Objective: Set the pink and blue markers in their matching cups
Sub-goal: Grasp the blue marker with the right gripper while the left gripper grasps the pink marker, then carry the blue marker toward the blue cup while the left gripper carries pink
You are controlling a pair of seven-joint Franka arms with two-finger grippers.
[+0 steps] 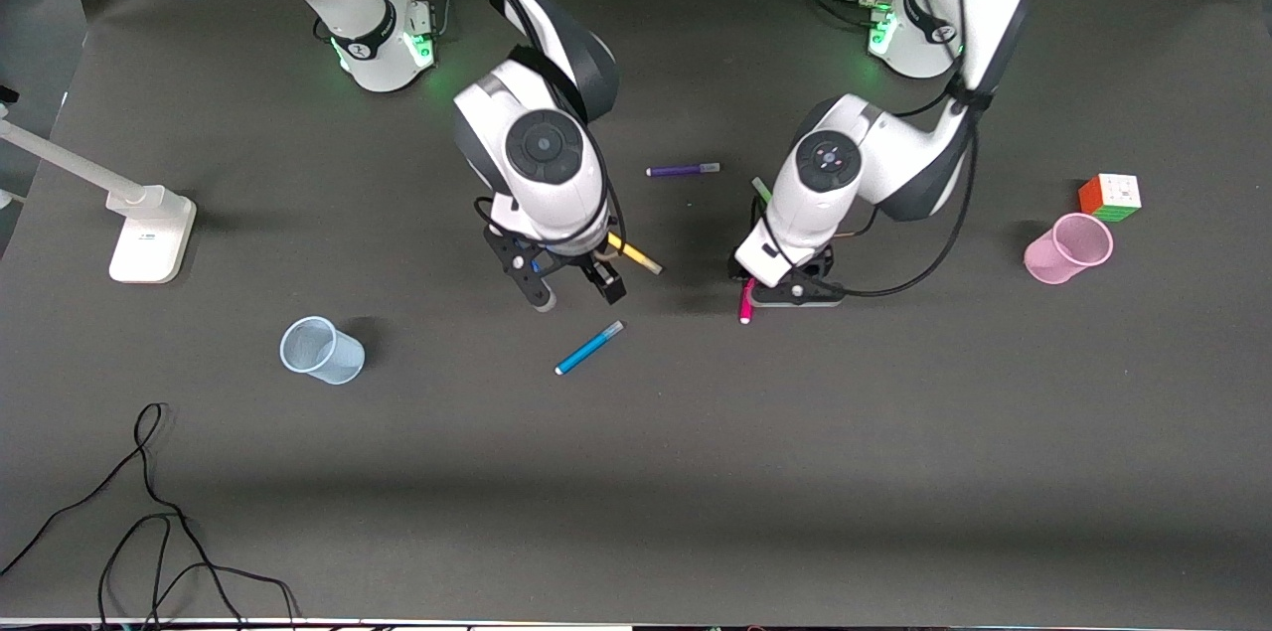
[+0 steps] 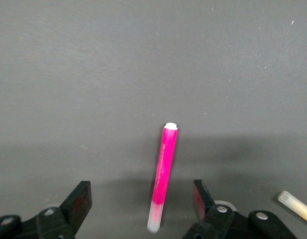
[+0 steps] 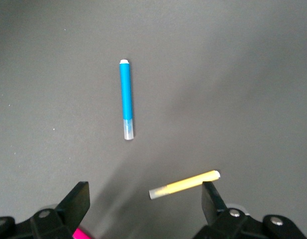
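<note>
Two arms over markers; cups standing apart.
Blue cup (image 1: 321,350) toward the right arm's end; right gripper (image 1: 571,293) spread over yellow pen (image 1: 636,256); blue marker (image 1: 589,348) lying nearer the camera; left gripper (image 1: 770,293) spread astride pink marker (image 1: 746,303), not gripping; pink cup (image 1: 1068,248) beside cube (image 1: 1110,197).

No text, label, brand, number or sign can be read anywhere in these views.
</note>
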